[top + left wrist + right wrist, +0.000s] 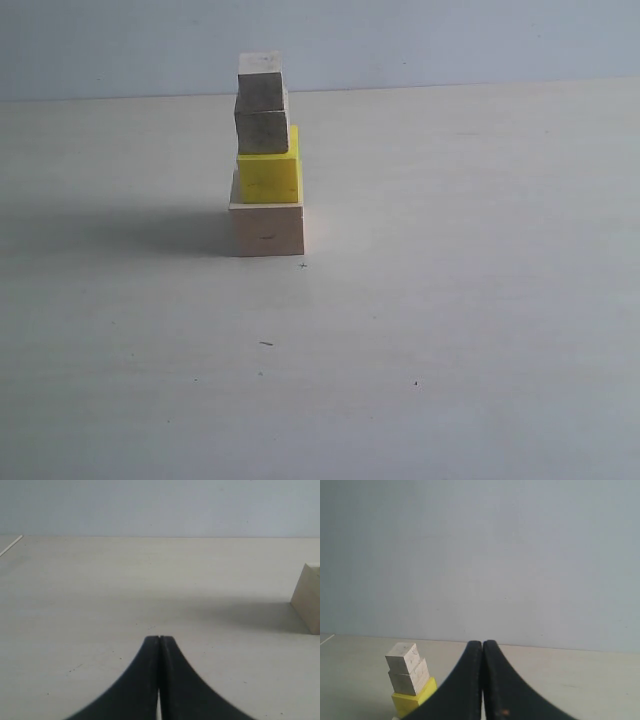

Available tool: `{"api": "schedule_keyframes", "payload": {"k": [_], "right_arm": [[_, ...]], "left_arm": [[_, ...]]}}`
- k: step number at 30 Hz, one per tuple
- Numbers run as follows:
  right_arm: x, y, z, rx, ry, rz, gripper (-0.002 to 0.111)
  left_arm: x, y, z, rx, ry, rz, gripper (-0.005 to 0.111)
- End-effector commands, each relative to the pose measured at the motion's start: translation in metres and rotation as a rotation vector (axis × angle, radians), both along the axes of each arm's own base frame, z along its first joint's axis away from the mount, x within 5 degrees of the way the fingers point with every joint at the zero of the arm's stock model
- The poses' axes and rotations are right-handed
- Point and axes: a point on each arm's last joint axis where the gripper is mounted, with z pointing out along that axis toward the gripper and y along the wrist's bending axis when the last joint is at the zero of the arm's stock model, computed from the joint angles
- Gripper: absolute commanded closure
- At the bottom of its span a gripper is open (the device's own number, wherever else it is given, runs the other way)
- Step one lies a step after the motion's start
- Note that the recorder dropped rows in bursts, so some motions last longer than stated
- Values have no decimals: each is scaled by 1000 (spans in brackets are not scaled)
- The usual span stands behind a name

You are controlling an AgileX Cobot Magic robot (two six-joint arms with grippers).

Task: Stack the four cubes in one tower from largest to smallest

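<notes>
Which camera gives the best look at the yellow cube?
The exterior view: the yellow cube shows its whole front face, resting on the base cube. The right wrist view catches only part of it, beside the right gripper. The left wrist view shows only the base cube's corner.

I see my left gripper [159, 639] with its two black fingers [146, 677] pressed flat together at the tips and nothing between them (only a hairline seam marks the contact, widening to a thin sliver nearer the wrist). My right gripper [483, 643] reads the same: both dark fingers [464, 682] meet tip to tip, empty. On each gripper the fingers flare outward from the tips back toward the wrist.
</notes>
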Motion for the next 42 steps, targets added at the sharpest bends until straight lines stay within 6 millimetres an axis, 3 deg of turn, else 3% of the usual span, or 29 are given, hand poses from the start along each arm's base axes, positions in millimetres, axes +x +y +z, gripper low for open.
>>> {"api": "schedule_keyframes", "payload": {"k": [1,9,15,19,31,42], "right_arm": [[-1,0,-2,1,4,2,108],[-1,-1,-1,2,-1,-1,108],[-25,-31,-2,-48,-74,-292,108],[-29,-40,-31,-116,-89,-411,108],[-35,-40,-141,-138,26,-408,108],[-41,-40,-181,-53,39,-416,108]], "left_arm": [[0,-1,-1,-12,-1,-6,107],[0,-1,-1,-12,-1,-6,107],[0,0,-1,-12,-1,-3,107],[0,0,-1,-12,-1,-3,107],[0,0,-1,-12,-1,-3,107],[0,0,-1,-12,1,-3,107]]}}
